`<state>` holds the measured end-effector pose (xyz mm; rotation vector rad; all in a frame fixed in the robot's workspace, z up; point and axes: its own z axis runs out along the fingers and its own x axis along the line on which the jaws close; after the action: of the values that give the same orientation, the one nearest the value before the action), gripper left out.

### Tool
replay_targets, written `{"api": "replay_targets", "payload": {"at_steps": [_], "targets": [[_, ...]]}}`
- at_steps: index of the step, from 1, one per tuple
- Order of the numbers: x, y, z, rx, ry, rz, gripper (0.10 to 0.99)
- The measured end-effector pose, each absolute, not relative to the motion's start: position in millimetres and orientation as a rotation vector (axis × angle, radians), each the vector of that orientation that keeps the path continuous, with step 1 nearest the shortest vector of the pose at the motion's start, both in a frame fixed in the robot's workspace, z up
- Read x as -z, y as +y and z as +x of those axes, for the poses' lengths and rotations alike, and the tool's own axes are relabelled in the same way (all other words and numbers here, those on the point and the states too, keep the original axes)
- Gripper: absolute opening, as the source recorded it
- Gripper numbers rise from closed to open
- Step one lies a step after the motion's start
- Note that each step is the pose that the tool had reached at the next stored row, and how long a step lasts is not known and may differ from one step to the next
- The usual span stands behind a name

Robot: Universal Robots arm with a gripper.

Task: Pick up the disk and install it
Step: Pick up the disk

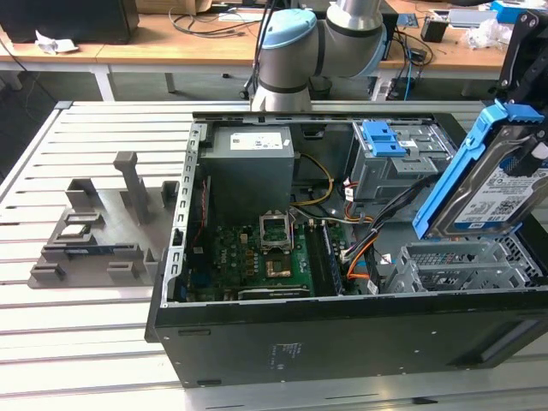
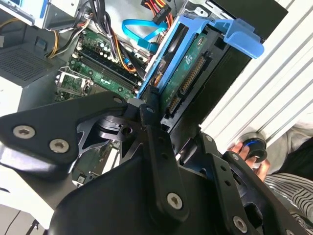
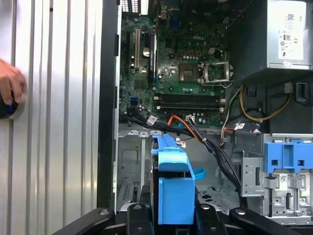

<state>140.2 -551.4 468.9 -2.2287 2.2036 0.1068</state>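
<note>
Blue plastic rails framed the disk [image 1: 495,193], tilted at three o'clock in the exterior view; the second wrist view showed the gripper [image 2: 173,122] clamped across those rails, the first wrist view the drive cage [image 3: 129,161] just beyond: stiff, heavyish, shock-sensitive, likely best held by its edges.

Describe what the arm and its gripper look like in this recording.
The arm has silver-grey tubular segments with pale blue caps on its rounded joints. The gripper is matte black, built of flat linkage bars and plates fastened with silver screws.
</note>
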Motion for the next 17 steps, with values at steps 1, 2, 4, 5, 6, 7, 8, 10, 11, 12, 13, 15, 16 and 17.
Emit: {"api": "replay_targets", "payload": {"at_steps": [1, 2, 4, 5, 6, 7, 8, 10, 11, 12, 13, 15, 16, 17], "targets": [[-468.6, -551.6, 140.4, -0.107, 2.204, -2.229, 0.365], [-468.3, -551.9, 140.4, -0.107, 2.204, -2.228, 0.365], [-467.9, -552.3, 140.5, -0.107, 2.204, -2.229, 0.365], [-467.7, -552.4, 140.5, -0.107, 2.204, -2.229, 0.365], [-467.5, -552.6, 140.5, -0.107, 2.204, -2.229, 0.365], [-467.4, -552.8, 140.5, -0.107, 2.204, -2.229, 0.365], [-467.2, -553.1, 140.5, -0.107, 2.204, -2.229, 0.365], [-466.7, -553.7, 140.5, -0.107, 2.204, -2.229, 0.365], [-466.4, -554.0, 140.5, -0.107, 2.204, -2.229, 0.365], [-466.2, -554.3, 140.5, -0.107, 2.204, -2.229, 0.365], [-466.1, -554.4, 140.5, -0.107, 2.204, -2.229, 0.365], [-465.9, -554.7, 140.5, -0.107, 2.204, -2.229, 0.365], [-465.8, -555.0, 140.5, -0.107, 2.204, -2.229, 0.365], [-465.6, -555.1, 140.5, -0.107, 2.204, -2.229, 0.365]]}}
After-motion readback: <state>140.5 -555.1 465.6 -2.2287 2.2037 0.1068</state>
